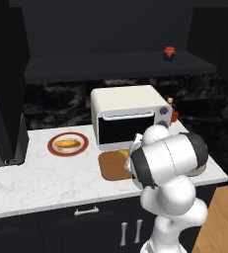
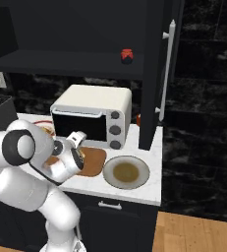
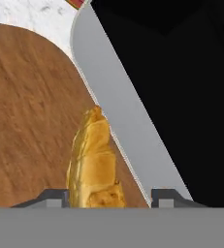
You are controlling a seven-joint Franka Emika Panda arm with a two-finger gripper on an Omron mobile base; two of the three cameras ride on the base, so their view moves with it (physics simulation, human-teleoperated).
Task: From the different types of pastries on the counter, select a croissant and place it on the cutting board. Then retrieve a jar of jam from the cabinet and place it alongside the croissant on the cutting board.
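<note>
Tool [image 3: 108, 196]: straddling croissant [image 3: 93, 162], grip or release impossible to tell.
Croissant: low over board [image 3: 31, 121], beside oven [image 3: 118, 111], ready for set-down.
Jam [image 1: 170, 53]: waiting on cabinet shelf [image 1: 110, 66].

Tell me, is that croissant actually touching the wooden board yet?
Cannot tell. In the hand view the croissant sits between the gripper fingertips, over the cutting board, but no contact or gap shows plainly.

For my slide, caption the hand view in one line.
Croissant between the gripper fingertips, just above the wooden cutting board beside the toaster oven.
</note>
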